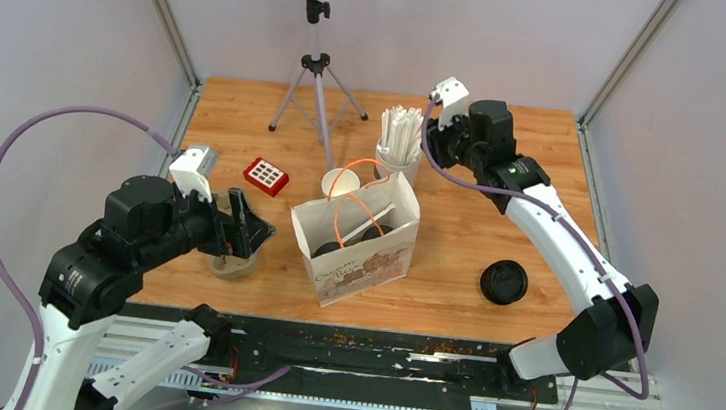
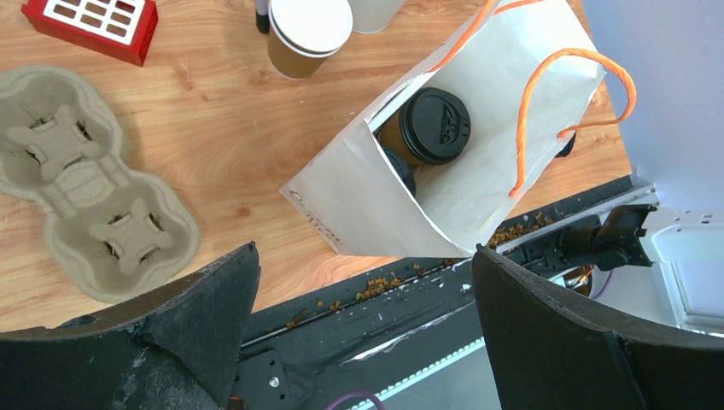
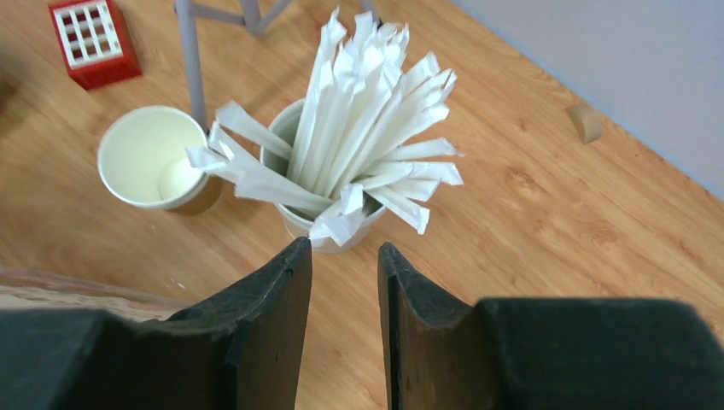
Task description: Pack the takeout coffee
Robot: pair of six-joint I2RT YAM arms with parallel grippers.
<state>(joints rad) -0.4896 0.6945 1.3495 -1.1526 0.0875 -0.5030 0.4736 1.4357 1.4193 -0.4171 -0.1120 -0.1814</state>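
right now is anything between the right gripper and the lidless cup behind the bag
yes: the bunch of wrapped straws stands right below the right gripper, and a few fan out toward the lidless cup beside it, so they lie on the straight path

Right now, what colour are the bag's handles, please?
Handles are orange, clearest in the left wrist view.

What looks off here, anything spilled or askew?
Brown crumbs are scattered along the black rail in front of the bag, like a spill. One paper cup stands lidless behind the bag, unlike the lidded cups inside it.
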